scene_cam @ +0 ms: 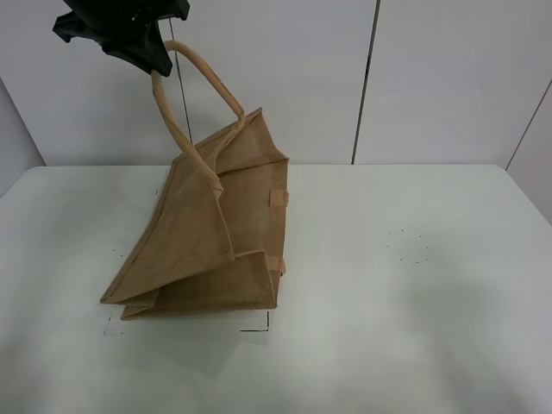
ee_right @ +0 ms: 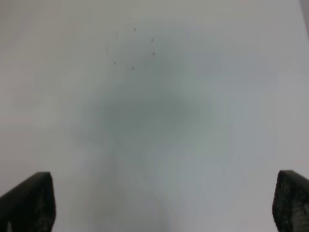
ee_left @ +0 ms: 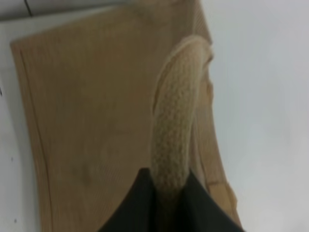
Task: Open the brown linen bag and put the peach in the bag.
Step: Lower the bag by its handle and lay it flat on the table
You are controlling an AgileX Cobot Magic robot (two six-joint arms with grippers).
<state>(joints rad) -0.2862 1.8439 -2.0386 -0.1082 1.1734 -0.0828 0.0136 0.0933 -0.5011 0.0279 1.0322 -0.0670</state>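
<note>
The brown linen bag (scene_cam: 207,241) stands tilted on the white table (scene_cam: 414,285), its top pulled up and to the left. My left gripper (scene_cam: 148,59) is high at the top left, shut on one light tan loop handle (scene_cam: 203,78). In the left wrist view the dark jaws (ee_left: 169,203) clamp the woven handle (ee_left: 176,121) above the bag's side (ee_left: 91,121). My right gripper (ee_right: 161,198) is open and empty over bare table; its fingers (ee_right: 31,203) stand wide apart. It is outside the exterior high view. The peach is not in view.
A black corner mark (scene_cam: 259,326) lies on the table beside the bag's base. Small dark specks (scene_cam: 410,246) dot the table on the right. A grey panelled wall (scene_cam: 431,78) stands behind the table's back edge.
</note>
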